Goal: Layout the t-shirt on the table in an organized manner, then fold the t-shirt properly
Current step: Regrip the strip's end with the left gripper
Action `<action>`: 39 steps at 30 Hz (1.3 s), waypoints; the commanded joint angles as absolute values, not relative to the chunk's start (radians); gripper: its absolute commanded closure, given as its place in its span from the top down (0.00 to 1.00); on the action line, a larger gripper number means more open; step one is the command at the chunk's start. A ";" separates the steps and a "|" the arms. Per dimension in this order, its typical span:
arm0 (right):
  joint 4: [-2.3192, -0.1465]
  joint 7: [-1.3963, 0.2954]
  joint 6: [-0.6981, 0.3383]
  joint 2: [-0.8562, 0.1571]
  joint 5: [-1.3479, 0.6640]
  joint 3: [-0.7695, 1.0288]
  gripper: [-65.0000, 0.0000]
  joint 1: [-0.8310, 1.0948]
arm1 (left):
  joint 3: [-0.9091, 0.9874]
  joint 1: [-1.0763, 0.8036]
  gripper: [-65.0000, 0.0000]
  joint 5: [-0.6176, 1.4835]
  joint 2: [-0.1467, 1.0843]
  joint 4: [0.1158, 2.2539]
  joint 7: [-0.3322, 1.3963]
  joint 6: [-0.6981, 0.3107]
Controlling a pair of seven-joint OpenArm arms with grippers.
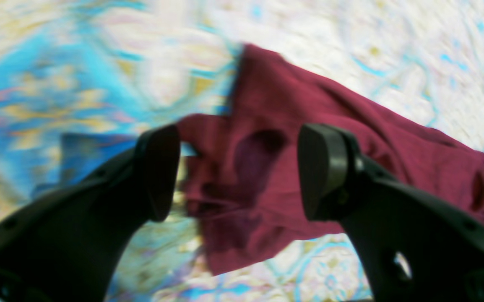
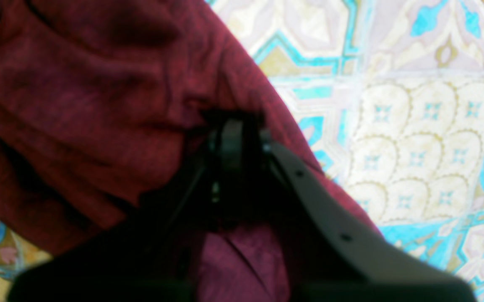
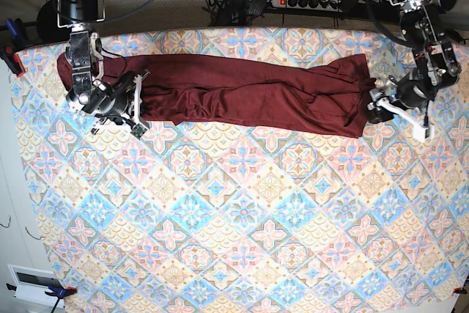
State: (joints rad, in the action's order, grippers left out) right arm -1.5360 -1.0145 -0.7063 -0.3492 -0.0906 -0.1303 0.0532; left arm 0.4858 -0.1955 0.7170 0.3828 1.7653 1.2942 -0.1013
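While the t-shirt point(image 3: 242, 93) is lying stretched lengthwise across the worktop's point(image 3: 242, 240) far side, the right claw point(image 2: 231, 138) is pinching one end and the left claw point(image 1: 238, 172) is gaping over the other.

Left hand point(image 1: 238, 172): matte black curved fingers with flat oval pads; right hand point(image 2: 229, 138) black, small screws

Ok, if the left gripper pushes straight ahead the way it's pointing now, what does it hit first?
Most likely the t-shirt: the open left gripper frames a crumpled maroon end lying on the table. Blur leaves the gap unclear.
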 commanded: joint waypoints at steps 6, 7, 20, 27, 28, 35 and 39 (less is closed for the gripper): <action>-1.501 -1.079 -0.698 -0.346 -0.022 -0.142 0.06 0.074 | 0.481 -0.159 0.67 0.743 0.424 1.639 1.285 -0.104; -1.501 -1.079 -0.698 -0.346 -0.022 -0.142 0.06 0.074 | 0.463 -0.148 0.67 0.763 0.426 1.603 1.285 -0.104; -1.501 -1.078 -0.698 -0.346 -0.022 -0.142 0.06 0.074 | 0.288 -0.085 0.67 0.837 0.452 1.451 1.280 -0.104; -1.501 -1.078 -0.698 -0.346 -0.022 -0.142 0.06 0.074 | 0.165 -0.085 0.66 0.845 0.446 1.451 1.280 -0.104; -1.501 -1.078 -0.698 -0.346 -0.022 -0.142 0.06 0.074 | 0.147 -0.085 0.66 0.846 0.446 1.451 1.280 -0.104; -1.501 -1.078 -0.698 -0.346 -0.022 -0.140 0.06 0.074 | 0.116 -0.104 0.43 0.989 0.452 1.451 1.283 -0.105; -1.501 -1.078 -0.698 -0.346 -0.022 -0.140 0.06 0.074 | 0.116 -0.104 0.24 1.012 0.452 1.451 1.283 -0.120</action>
